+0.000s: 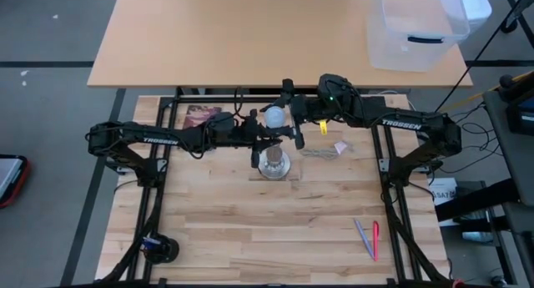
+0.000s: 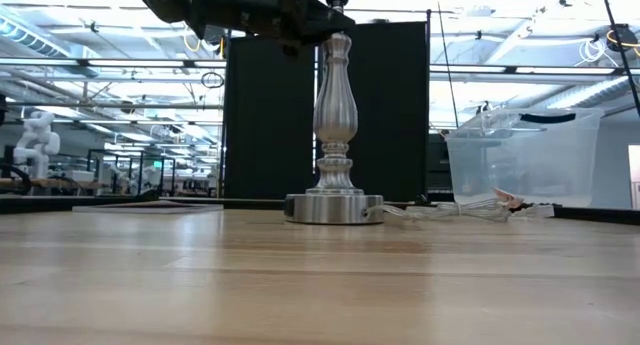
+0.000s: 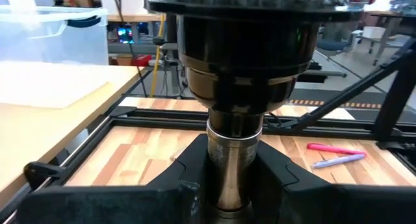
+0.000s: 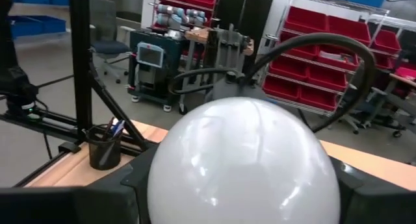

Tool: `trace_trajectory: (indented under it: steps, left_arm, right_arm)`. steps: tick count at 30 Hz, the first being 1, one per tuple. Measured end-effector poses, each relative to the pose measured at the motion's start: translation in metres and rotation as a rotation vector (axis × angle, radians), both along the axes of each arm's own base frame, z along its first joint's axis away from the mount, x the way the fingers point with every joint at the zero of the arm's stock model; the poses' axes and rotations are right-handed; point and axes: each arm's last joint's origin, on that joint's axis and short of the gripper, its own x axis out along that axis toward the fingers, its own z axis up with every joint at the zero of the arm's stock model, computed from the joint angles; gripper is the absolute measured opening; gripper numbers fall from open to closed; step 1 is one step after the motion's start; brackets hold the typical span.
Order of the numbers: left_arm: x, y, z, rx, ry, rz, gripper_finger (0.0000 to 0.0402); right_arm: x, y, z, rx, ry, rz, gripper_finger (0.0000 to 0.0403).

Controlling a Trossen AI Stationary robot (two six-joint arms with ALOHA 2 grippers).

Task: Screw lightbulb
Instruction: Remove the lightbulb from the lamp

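The silvery lamp stand (image 2: pixel 335 115) stands upright on its round base (image 1: pixel 274 164) at the table's middle, with a dark socket (image 3: pixel 240 49) on top. My left gripper (image 1: pixel 257 146) reaches in from the left and is shut on the stand's upper stem. My right gripper (image 1: pixel 285 119) reaches in from the right and is shut on the lightbulb (image 1: pixel 274 117), whose frosted white globe (image 4: pixel 244 165) fills the right wrist view. The bulb's screw base is hidden. I cannot tell whether it is in the socket. My left gripper pinches the stand's thin silvery neck (image 3: pixel 234 159), just below the dark socket, between its two fingers (image 3: pixel 188 182). The fingers come level from the table's left and lie across the stem. The stand stays upright with its base on the table. My right gripper pinches the lightbulb's white globe (image 4: pixel 195 152) between its two fingers (image 4: pixel 133 182), one on each side of it. The fingers come roughly level from the table's right. The bulb is held high above the table; its lower end is hidden by the globe.
The stand's cord (image 1: pixel 317 153) and a small pink-tipped wrapper (image 1: pixel 340 146) lie right of the base. Two pens (image 1: pixel 369 238) lie near the front right, a dark pen cup (image 1: pixel 158 248) at the front left. A clear plastic bin (image 1: pixel 413 29) stands on the far table.
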Motion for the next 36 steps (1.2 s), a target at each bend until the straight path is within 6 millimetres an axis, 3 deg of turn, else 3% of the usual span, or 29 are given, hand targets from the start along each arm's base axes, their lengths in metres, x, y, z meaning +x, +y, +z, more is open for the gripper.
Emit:
trace_trajectory:
  steps: [7,24,36]
  left_arm:
    - [0.000,-0.002,0.000,0.007,-0.006,-0.091,0.0072]
    - [-0.001,-0.003,0.006,0.004,-0.071,-0.348,0.0072]
    - [-0.003,-0.005,0.006,0.006,-0.085,-0.469,0.0072]
  right_arm:
    - [0.000,0.001,0.000,-0.021,-0.004,0.040,0.0246]
    - [-0.005,0.000,-0.001,-0.063,-0.031,0.351,0.0248]
    - [0.016,-0.001,-0.011,0.004,-0.072,0.509,0.0249]
